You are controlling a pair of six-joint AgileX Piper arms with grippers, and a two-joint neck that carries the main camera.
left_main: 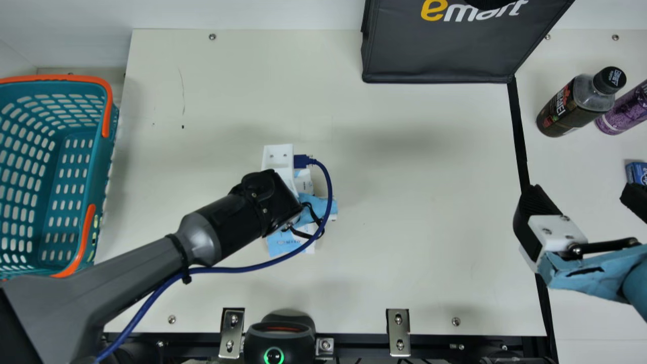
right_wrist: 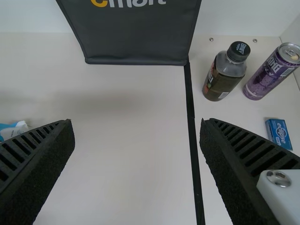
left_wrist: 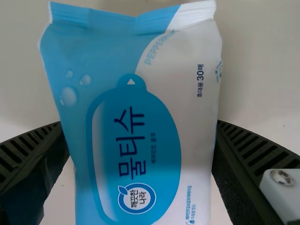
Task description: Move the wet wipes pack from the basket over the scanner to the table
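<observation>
In the main view my left gripper (left_main: 314, 206) is over the middle of the table, its fingertips hidden under the wrist. Blue and white parts of the wet wipes pack (left_main: 289, 241) stick out below it. Seen from the left wrist, the pack (left_wrist: 136, 112) has its printed face toward the camera, its side edges against both ribbed fingers of the left gripper (left_wrist: 139, 129). My right gripper (left_main: 584, 199) stands open above the table's right side; in its own wrist view the right gripper (right_wrist: 136, 124) has nothing between its fingers. The scanner (left_main: 279, 339) is at the front edge.
A teal basket (left_main: 107, 167) with orange handles stands at the far left. At the back is a black bag (left_main: 440, 55). A dark bottle (left_main: 576, 103), a purple can (left_main: 624, 111) and a small blue box (left_main: 638, 173) are at the right. A blue cable (left_main: 242, 269) runs along my left arm.
</observation>
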